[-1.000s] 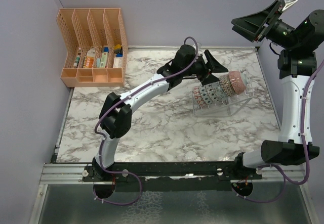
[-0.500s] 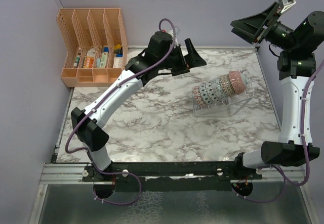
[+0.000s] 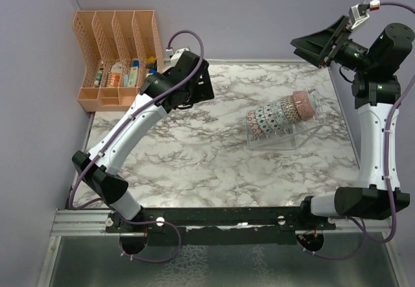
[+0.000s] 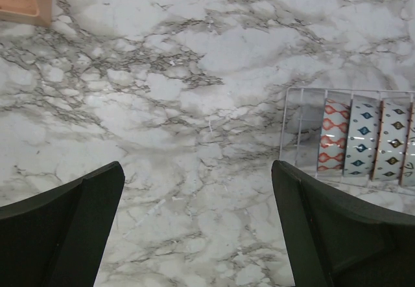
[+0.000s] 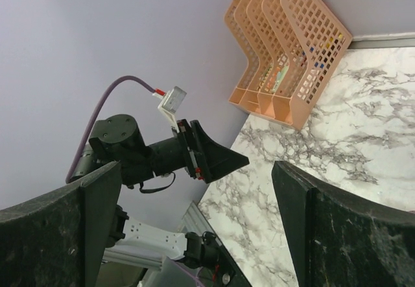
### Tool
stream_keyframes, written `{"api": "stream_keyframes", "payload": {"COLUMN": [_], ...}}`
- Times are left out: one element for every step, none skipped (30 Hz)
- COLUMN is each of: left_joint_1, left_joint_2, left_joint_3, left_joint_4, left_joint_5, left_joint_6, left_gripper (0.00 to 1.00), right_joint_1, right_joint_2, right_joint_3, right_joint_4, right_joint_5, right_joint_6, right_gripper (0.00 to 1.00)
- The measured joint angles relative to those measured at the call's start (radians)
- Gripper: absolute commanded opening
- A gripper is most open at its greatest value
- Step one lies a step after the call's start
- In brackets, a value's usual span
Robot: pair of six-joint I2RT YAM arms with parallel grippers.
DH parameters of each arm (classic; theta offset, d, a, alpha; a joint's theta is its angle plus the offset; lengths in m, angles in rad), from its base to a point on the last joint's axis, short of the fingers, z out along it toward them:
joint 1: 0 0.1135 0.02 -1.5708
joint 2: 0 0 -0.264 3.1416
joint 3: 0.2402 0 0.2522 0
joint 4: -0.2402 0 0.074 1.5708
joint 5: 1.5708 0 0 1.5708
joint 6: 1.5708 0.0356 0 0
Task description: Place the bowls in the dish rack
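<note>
The small round patterned ceramic bowls (image 3: 280,113) stand on edge, packed one against the next in a single row inside the clear thin-wire dish rack (image 3: 290,137). A pink one closes the row at its back-right end. The left wrist view catches the other end of the row: a red-patterned bowl first, then blue-diamond ones. The exact count is hard to make out. The rack sits on the right half of the white-and-grey marble counter (image 3: 194,164).

The left pincer (image 4: 198,229) hangs over bare marble to the left of the rack, well apart from it, its jaws spread wide with nothing between them. The right pincer (image 5: 201,229) is held high beyond the counter's back-right corner and faces left across the scene. It too is released and empty.

An orange plastic file organiser (image 3: 120,60) stands at the back-left corner, with small items in its compartments.
</note>
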Motion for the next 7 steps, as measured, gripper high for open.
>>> {"api": "stream_keyframes", "payload": {"left_joint_1": [0.000, 0.000, 0.000, 0.000, 0.000, 0.000, 0.000], "left_joint_2": [-0.007, -0.014, -0.023, -0.032, -0.042, -0.049, -0.057], "left_joint_3": [-0.008, -0.017, -0.027, -0.035, -0.043, -0.047, -0.047], "left_joint_4": [-0.006, -0.008, -0.007, -0.005, -0.003, -0.002, 0.000], "left_joint_5": [-0.021, -0.034, -0.044, -0.050, -0.056, -0.062, -0.068], "left_joint_6": [0.010, 0.016, 0.026, 0.033, 0.045, 0.054, 0.063], "left_gripper": [0.99, 0.99, 0.99, 0.99, 0.99, 0.99, 0.99], "right_joint_1": [0.000, 0.000, 0.000, 0.000, 0.000, 0.000, 0.000], "right_joint_2": [0.000, -0.001, -0.002, -0.003, -0.004, -0.004, -0.005], "right_joint_3": [-0.004, -0.007, -0.012, -0.016, -0.021, -0.024, -0.027], "right_joint_4": [-0.005, -0.010, -0.013, -0.017, -0.021, -0.026, -0.032], "right_joint_5": [0.002, 0.004, 0.006, 0.008, 0.010, 0.011, 0.013], "right_joint_6": [-0.006, -0.011, -0.014, -0.017, -0.021, -0.024, -0.029], "right_gripper": [1.00, 0.99, 0.99, 0.99, 0.99, 0.99, 0.99]}}
